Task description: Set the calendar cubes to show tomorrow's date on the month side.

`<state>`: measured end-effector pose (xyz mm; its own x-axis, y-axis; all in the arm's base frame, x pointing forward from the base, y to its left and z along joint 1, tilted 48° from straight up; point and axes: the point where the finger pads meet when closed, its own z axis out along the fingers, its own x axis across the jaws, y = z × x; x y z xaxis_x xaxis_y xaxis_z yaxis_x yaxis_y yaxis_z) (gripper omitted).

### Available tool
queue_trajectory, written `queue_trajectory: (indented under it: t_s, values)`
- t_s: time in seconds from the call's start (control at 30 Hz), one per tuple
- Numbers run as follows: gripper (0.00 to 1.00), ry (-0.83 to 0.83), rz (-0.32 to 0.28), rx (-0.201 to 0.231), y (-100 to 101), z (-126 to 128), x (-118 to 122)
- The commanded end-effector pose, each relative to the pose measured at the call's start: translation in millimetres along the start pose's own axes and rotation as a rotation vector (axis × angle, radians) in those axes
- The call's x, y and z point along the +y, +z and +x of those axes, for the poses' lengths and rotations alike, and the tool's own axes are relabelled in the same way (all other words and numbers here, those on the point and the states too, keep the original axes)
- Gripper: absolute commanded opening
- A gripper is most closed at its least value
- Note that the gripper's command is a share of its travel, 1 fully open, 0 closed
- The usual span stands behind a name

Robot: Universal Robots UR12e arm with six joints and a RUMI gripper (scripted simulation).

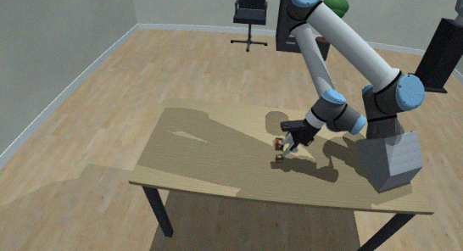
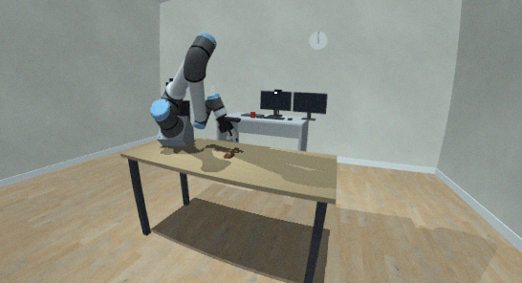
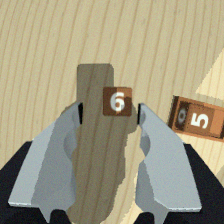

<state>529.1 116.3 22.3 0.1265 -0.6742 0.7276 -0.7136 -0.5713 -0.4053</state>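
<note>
Cube showing 6 (image 3: pixel 117 101) is seen lying loose on the table (image 1: pixel 203 159), outside the tray (image 3: pixel 175 123). The tray is found at the right edge of the wrist view, apart from the loose cube, with the second cube (image 3: pixel 201 121) in it, 5 facing up. In the top view both pieces are seen right of frame centre, the loose cube (image 1: pixel 279 158) just below the tray. The month's name cannot be read at this size.

Handling, as judged: a small, rigid wooden block, light, not fragile. The flat faces are probably smooth, so a pinch off-centre could let it twist or slip. It is best taken across two opposite side faces, squarely and at mid-height, with the numbered top left visible so orientation can be checked.

Gripper (image 3: pixel 110 113): jaws are held partly open, set wider than the cube. Nothing is gripped. The fingers are positioned above the table with the 6 cube framed between them, nearer the right-hand finger (image 3: pixel 150 135) in the wrist view. No contact with the cube can be made out. Recentring before closing is advised, otherwise the cube could be pushed sideways.
</note>
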Motion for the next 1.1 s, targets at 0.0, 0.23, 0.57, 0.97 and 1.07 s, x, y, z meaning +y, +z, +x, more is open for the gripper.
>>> queue_trajectory:
  t_s: [0.0,0.23,0.57,0.97,1.07]
  values:
    - [0.29,-0.002,0.045,0.004,-3.6,2.9,0.7]
    - [0.29,-0.004,0.064,0.008,-5.4,4.3,0.8]
    - [0.29,-0.004,0.07,0.009,-6.1,4.6,0.4]
    - [0.29,-0.001,0.088,0.004,-3.5,3.4,1.2]
    - [0.29,0.001,0.102,0.001,-1.9,2.5,1.4]
